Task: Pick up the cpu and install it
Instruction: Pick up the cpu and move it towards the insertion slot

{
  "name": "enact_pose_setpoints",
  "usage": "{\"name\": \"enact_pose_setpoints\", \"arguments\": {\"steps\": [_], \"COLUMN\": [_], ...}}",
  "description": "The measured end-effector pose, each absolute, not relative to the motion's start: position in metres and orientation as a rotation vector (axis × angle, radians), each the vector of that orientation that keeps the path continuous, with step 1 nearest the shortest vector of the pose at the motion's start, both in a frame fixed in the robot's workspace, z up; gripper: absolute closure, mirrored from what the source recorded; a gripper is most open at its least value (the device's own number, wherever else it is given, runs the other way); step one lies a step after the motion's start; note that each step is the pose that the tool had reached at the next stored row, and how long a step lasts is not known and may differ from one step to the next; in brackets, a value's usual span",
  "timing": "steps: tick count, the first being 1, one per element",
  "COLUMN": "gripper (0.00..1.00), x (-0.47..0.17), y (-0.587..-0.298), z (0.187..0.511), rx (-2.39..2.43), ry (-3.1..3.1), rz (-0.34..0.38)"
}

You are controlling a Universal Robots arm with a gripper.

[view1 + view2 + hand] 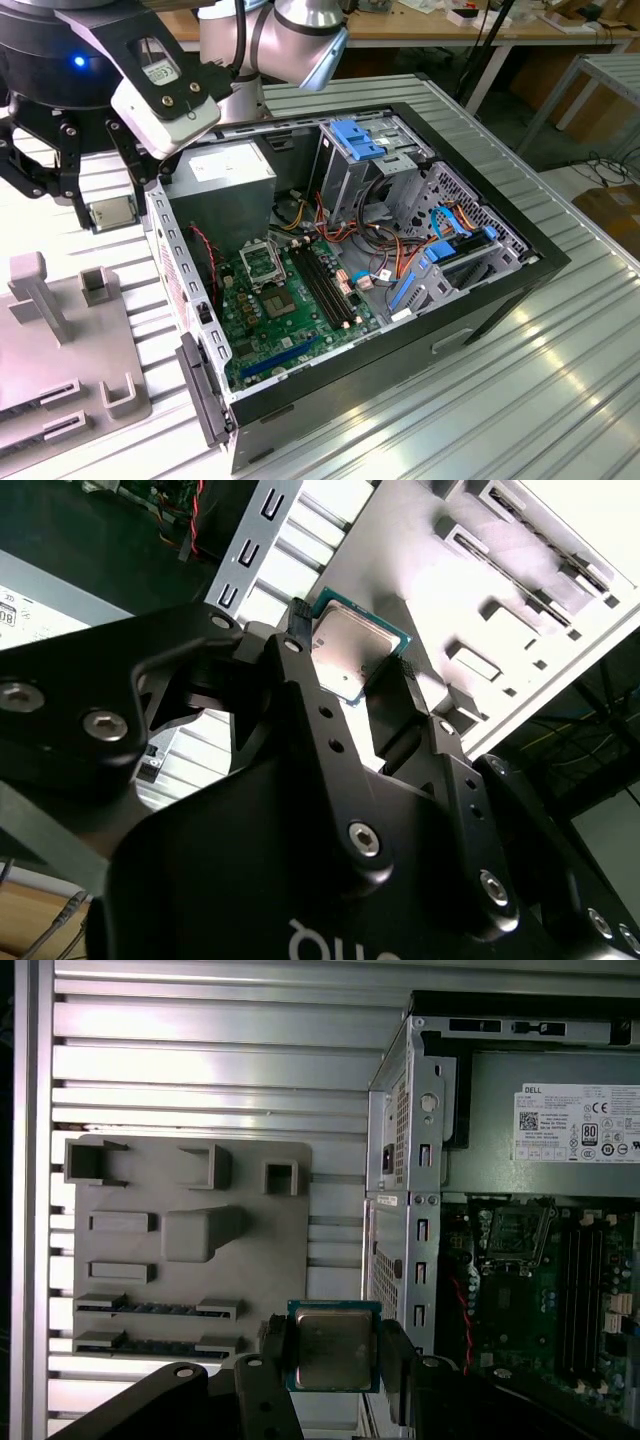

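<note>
The fingers [393, 1358] are closed on two opposite edges of the cpu [333, 1348], so the gripper [335, 1340] grips the chip flat, its silver-grey top towards the first wrist camera; the chip is square, so it has no long axis to speak of. In the exterior view it hangs clear of the ribbed table [500, 400], outside the computer case [480, 290]. The socket [262, 262], metal-framed with a dark centre, lies on the green board [275, 330] inside the case. From the socket, the held chip is off to the exterior view's left, beyond the case's metal side wall [170, 250]; the grey fixture tray [40, 350] lies farther from the socket on that same side; the power-supply box [225, 185] sits just beside the socket, within the case.
</note>
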State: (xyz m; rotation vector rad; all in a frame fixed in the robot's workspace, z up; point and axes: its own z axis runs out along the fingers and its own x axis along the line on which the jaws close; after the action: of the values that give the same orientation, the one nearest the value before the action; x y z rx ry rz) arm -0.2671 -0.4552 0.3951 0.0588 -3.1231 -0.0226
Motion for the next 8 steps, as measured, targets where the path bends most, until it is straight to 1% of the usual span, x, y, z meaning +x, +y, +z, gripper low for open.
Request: {"name": "enact_pose_setpoints", "arguments": {"steps": [8], "gripper": [0.53], "x": [-0.2638], "y": [-0.4552], "z": [0.3948], "rx": [0.059], "ry": [-3.123], "rz": [-0.022]}}
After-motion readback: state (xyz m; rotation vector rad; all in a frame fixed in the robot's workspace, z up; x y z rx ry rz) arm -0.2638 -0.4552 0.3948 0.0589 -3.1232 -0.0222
